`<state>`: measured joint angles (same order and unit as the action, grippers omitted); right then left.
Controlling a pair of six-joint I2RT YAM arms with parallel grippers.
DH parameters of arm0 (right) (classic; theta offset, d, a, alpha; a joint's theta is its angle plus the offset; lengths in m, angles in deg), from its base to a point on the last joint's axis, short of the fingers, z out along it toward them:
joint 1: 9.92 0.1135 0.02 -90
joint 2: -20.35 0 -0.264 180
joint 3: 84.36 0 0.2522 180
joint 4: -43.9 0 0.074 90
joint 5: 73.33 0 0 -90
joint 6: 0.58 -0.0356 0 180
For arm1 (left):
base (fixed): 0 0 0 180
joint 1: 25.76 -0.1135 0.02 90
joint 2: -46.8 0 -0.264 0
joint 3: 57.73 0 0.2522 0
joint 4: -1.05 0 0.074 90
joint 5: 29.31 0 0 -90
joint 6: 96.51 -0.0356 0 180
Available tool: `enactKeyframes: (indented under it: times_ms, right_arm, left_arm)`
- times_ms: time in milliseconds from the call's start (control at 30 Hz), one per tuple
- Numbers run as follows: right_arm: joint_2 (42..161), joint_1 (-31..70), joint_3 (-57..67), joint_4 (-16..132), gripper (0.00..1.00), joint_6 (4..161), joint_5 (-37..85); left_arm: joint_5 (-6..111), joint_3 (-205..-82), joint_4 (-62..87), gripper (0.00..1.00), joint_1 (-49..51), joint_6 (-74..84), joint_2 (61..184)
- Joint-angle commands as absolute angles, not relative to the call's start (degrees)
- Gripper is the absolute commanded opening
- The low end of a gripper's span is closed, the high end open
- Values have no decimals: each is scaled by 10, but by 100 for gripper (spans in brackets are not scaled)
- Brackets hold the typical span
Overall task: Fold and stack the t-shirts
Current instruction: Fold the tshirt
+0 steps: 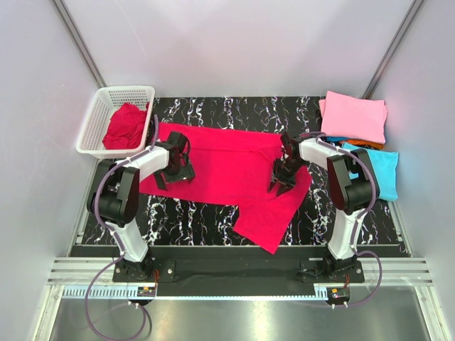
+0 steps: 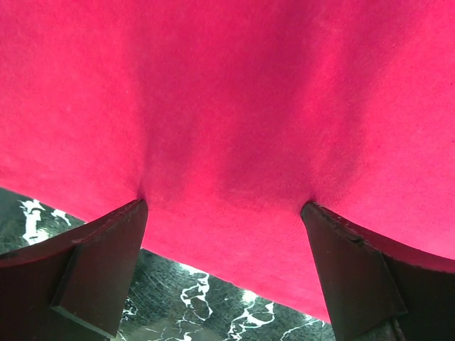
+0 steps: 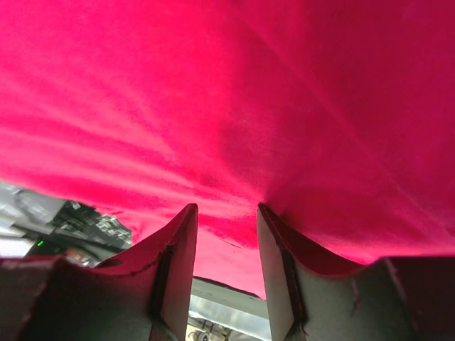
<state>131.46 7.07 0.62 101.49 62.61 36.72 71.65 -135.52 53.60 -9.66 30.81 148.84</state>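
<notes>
Left tool [image 2: 224,204] gapes wide on the red t-shirt [image 1: 220,167] spread beneath both tools, right tool [image 3: 226,207] half-closed, grip unclear; risk: a one-sided pull drags cloth, skewing the fold.

Lab test cell is being indicated: black marble-patterned tabletop [image 1: 192,220] is being boxed in by plain white panel walls [image 1: 234,42]; silver aluminium rails [image 1: 234,273] are being run along its near edge.
</notes>
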Motion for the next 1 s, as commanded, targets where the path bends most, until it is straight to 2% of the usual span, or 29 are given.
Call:
enactKeyframes:
  times_ms: [0, 300, 633, 967]
  right_arm:
    - [1345, 70, 31, 1099, 47, 651, 234]
    - [1403, 52, 86, 1164, 46, 670, 178]
    - [1394, 25, 89, 1193, 47, 676, 94]
    - [1314, 26, 175, 1219, 45, 675, 139]
  left_arm:
    - [721, -1350, 541, 99, -77, 295, 1503]
    - [748, -1299, 581, 99, -57, 321, 1435]
    - [751, -1226, 617, 99, -51, 346, 1341]
    - [739, -1304, 634, 99, -47, 330, 1322]
